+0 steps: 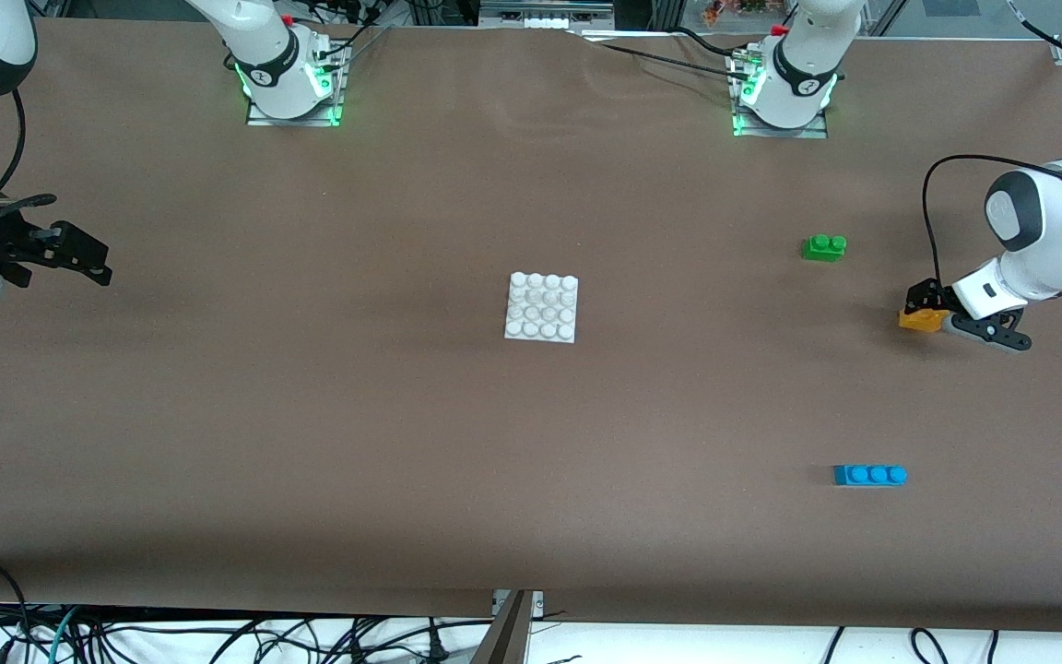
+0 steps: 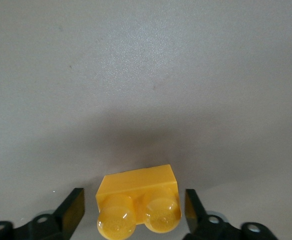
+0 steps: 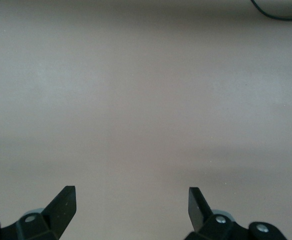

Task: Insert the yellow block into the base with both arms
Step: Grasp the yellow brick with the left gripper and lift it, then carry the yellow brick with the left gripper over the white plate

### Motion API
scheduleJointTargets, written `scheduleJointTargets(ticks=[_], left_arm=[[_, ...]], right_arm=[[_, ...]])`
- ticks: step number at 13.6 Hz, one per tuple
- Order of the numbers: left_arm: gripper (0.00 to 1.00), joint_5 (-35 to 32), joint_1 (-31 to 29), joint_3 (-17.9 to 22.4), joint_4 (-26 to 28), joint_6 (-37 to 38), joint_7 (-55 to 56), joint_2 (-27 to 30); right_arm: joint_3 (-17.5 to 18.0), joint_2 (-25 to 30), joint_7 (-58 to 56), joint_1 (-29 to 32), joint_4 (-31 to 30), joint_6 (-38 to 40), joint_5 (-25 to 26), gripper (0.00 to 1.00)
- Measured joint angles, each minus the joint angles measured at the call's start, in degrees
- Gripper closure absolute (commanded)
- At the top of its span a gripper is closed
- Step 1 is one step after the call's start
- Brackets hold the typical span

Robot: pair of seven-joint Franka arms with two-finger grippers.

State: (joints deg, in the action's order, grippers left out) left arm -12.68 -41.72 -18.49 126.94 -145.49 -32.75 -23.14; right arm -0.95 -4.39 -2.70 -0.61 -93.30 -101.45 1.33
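Note:
The yellow block (image 1: pixel 922 319) sits on the table near the left arm's end, studs up. My left gripper (image 1: pixel 920 310) is low around it, open, with one finger on each side and a small gap to each. In the left wrist view the block (image 2: pixel 138 202) lies between the fingers (image 2: pixel 72 209) of that gripper (image 2: pixel 134 204). The white base (image 1: pixel 542 308) lies flat at the table's middle, with nothing on it. My right gripper (image 1: pixel 93 263) waits open and empty over the right arm's end of the table, and in its wrist view it (image 3: pixel 132 199) has only bare table under it.
A green two-stud brick (image 1: pixel 824 246) lies farther from the front camera than the yellow block. A blue three-stud brick (image 1: pixel 870 475) lies nearer to the front camera. The brown table's front edge (image 1: pixel 531 613) has cables below it.

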Motion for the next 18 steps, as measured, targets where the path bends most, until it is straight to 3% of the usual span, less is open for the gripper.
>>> scheduleJointTargets(ticks=[1,4,5,9,12,15,18], left_arm=[[0.26,0.0,0.0,0.0,0.0,0.0,0.0,0.0],[0.57,0.0,0.0,0.0,0.0,-0.2,0.1,0.0],[0.61,0.0,0.0,0.0,-0.1,-0.2,0.1,0.1],[0.63,0.0,0.0,-0.4,-0.9,0.9,0.1,0.4],[0.63,0.0,0.0,-2.2,-6.0,11.5,2.2,3.0],[0.63,0.1,0.1,-7.8,-15.9,27.6,10.9,5.2],[0.63,2.1,0.4,-15.4,-19.7,33.3,23.7,5.6]], right_arm=[[0.0,0.0,0.0,0.0,0.0,0.2,0.0,0.0],[0.1,0.0,0.0,0.0,0.0,0.2,0.0,0.0],[0.1,0.0,0.2,0.0,0.1,0.2,0.0,0.0],[0.1,0.0,0.7,0.0,0.1,0.2,0.0,0.0],[0.1,-0.2,0.8,0.0,0.1,0.3,0.0,0.0],[0.1,-0.4,0.8,0.1,0.1,0.7,0.0,0.0],[0.2,-0.5,0.8,0.1,0.1,0.9,0.0,0.0]])
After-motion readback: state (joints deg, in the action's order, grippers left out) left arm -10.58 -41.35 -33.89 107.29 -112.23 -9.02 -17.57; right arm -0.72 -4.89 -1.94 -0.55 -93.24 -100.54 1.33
